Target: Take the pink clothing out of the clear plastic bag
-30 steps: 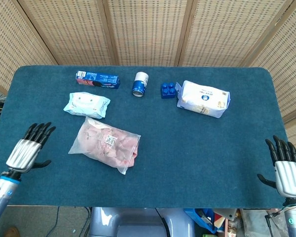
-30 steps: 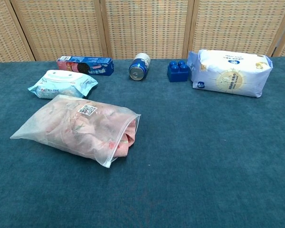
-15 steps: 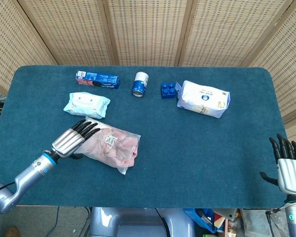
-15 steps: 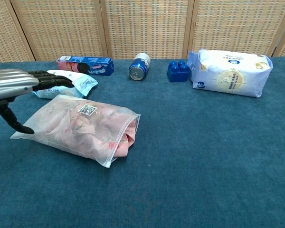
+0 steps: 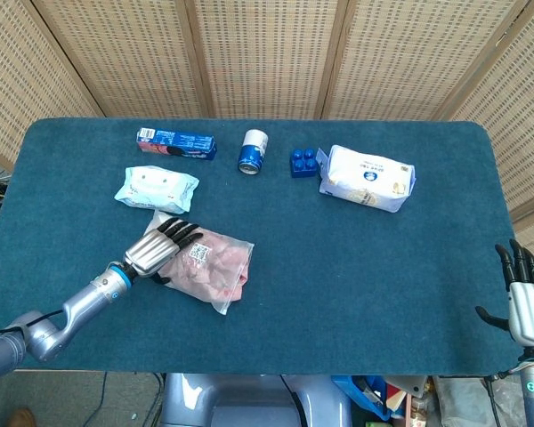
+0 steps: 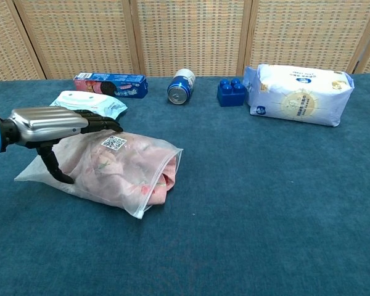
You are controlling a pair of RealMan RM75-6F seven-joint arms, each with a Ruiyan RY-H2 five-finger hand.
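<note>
The clear plastic bag (image 5: 209,267) (image 6: 123,179) lies on the blue table left of centre, with the pink clothing (image 5: 222,271) (image 6: 142,176) inside and showing at its open right end. My left hand (image 5: 158,246) (image 6: 52,126) hovers over the bag's left end with fingers stretched flat and the thumb hanging down beside the bag; it holds nothing. My right hand (image 5: 527,298) stands at the table's right edge, fingers spread, far from the bag. The chest view does not show it.
A wet-wipes pack (image 5: 157,188) (image 6: 86,105) lies just behind the bag. Along the back stand a blue biscuit box (image 5: 175,142) (image 6: 111,85), a blue can (image 5: 253,151) (image 6: 181,86), a blue toy brick (image 5: 304,162) (image 6: 231,92) and a white package (image 5: 367,177) (image 6: 298,94).
My left hand has swept in from the table's left edge and now reaches over the bag's left end. The right hand has drifted slightly right. The bag has not moved.
</note>
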